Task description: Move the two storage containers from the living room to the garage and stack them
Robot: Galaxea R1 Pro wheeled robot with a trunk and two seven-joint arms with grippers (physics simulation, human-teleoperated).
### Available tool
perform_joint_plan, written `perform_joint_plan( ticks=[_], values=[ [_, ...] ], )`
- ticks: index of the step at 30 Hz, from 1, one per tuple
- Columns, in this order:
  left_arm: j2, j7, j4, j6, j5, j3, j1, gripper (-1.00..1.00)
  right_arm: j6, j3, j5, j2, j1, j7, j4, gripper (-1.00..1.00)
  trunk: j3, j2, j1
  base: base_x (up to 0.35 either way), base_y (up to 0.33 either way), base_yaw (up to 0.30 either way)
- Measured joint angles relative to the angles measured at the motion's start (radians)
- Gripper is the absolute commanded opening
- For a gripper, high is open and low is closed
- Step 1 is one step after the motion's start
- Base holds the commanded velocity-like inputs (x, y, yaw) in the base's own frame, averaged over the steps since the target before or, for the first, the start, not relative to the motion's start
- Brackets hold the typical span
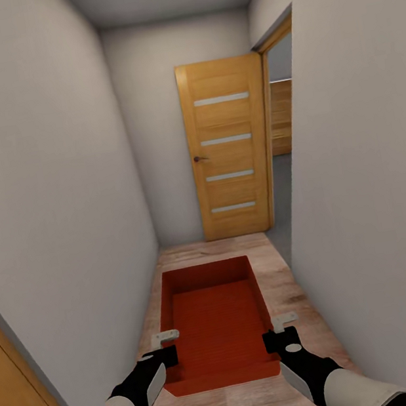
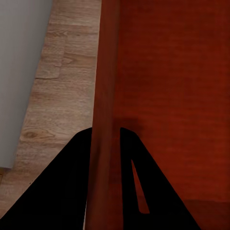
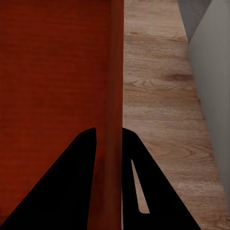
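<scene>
I hold one red-orange open-top storage container (image 1: 214, 324) in front of me, over the pale wood plank floor (image 1: 275, 270) of a narrow hallway. It is empty. My left gripper (image 1: 165, 349) is shut on its left side wall, and in the left wrist view the black fingers (image 2: 72, 182) straddle that thin wall (image 2: 103, 96). My right gripper (image 1: 283, 334) is shut on the right side wall, and its fingers (image 3: 143, 182) clamp the wall (image 3: 114, 72) the same way. This hallway is neither the living room nor the garage.
Grey walls (image 1: 47, 190) close in on both sides. An orange wooden door (image 1: 229, 145) with pale glass strips stands at the far end. Beside it, an open doorway (image 1: 285, 122) on the right shows wooden planks beyond. Another wooden panel (image 1: 20, 395) is at my near left.
</scene>
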Motion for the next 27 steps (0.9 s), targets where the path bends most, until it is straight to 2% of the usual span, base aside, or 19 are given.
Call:
perform_joint_plan(
  ticks=[27],
  values=[
    [0.000, 0.000, 0.000, 0.000, 0.000, 0.000, 0.000, -1.00, 0.000, -0.001, 0.001, 0.000, 0.000, 0.000, 0.000, -1.00, 0.000, 0.000, 0.000, 0.325, 0.000, 0.000]
  ],
)
